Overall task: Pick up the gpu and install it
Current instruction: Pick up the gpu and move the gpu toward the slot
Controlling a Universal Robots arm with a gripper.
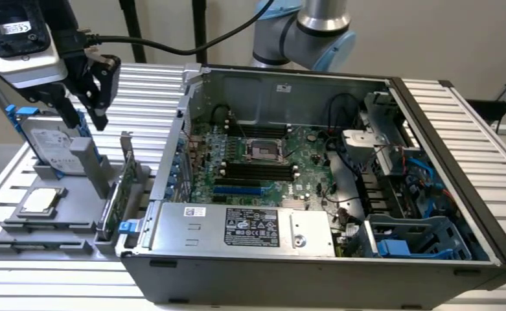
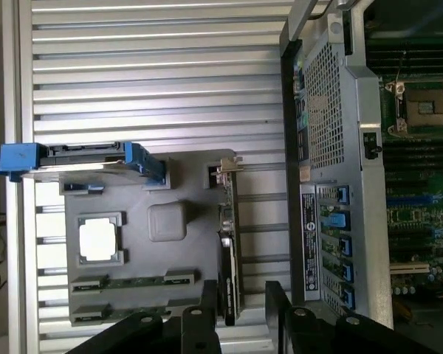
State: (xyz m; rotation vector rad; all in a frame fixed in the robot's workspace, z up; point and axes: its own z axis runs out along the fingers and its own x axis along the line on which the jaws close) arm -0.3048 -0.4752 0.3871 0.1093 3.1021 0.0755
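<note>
The gpu [image 1: 118, 194] stands on edge in the grey holder [image 1: 71, 227], its green board upright and its silver bracket at the far end. It sits beside the open computer case [image 1: 322, 259]. My gripper [image 1: 86, 125] hangs in the air above the holder at the exterior view's left, over the hard drive and a little to the left of the gpu. Its fingers are open with nothing between them. From the wrist view, the gpu [image 2: 227, 243] runs lengthwise below the gripper [image 2: 238, 289], and its near end lines up with the gap between the two black fingers [image 2: 204, 317].
A silver hard drive with a blue frame [image 1: 54, 146] stands in the holder behind a square CPU chip [image 1: 43, 201]. The case lies open with its motherboard [image 1: 262, 162] and blue slots [image 1: 240, 191] exposed. Its metal wall [image 2: 321, 147] rises right beside the gpu.
</note>
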